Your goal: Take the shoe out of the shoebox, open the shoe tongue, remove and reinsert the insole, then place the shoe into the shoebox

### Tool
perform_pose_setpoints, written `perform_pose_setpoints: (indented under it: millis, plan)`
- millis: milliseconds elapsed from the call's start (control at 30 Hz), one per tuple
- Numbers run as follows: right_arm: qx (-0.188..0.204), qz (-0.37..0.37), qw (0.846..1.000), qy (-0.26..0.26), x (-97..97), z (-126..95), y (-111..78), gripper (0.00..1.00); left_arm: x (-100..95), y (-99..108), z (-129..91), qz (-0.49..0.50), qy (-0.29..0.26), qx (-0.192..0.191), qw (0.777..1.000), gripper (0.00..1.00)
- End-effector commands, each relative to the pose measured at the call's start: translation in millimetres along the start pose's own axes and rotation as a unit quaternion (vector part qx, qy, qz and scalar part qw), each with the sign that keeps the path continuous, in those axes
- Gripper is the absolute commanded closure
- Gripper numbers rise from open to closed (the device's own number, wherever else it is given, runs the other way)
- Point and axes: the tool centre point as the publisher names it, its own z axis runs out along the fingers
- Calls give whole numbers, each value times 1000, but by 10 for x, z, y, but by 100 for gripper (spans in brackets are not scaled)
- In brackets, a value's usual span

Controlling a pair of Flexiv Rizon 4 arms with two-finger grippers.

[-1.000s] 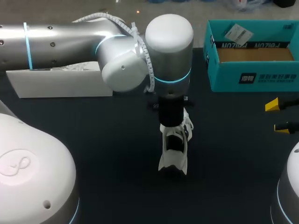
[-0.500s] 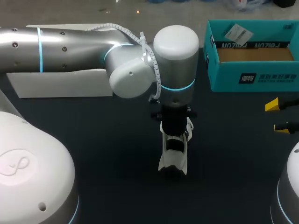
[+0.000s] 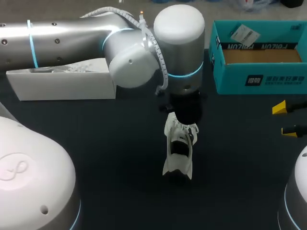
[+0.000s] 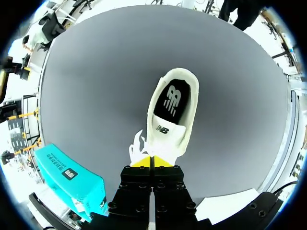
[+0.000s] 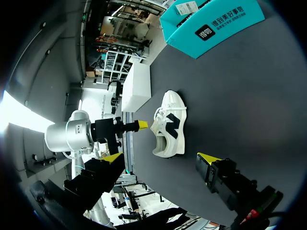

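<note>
Shoe (image 3: 177, 165) tongue (image 4: 165, 135) pinched by left end effector (image 4: 149, 162); white logo (image 4: 171, 98) on insole (image 4: 183, 114).

Dark matte table (image 3: 120, 158), flat top, three items directly on it. White shoe (image 3: 178, 160) stood upright on its sole near the table's middle, heel toward 6 o'clock in the head view, toe end toward 12 o'clock and partly hidden under the arm. Teal shoebox (image 3: 259, 79) sat at about 2 o'clock from the shoe, near the far right edge, open top up, brown cardboard floor showing, well apart from the shoe. Long white box (image 3: 62, 86) lay at about 10 o'clock from the shoe, along the far left side, also open upward, also well apart from the shoe.
</note>
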Motion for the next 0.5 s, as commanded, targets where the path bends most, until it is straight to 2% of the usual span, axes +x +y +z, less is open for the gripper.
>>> perform_pose_setpoints:
  millis: [33,433,500]
  plan:
    - [-1,0,1000,-1,1,-1,-15,0,56,64,-28,-60,-43,53,996,100]
    - [-1,0,1000,-1,1,-1,-15,0,56,64,-28,-60,-43,53,996,100]
    - [-1,0,1000,-1,1,-1,-15,0,56,0,-72,-194,40,63,978,100]
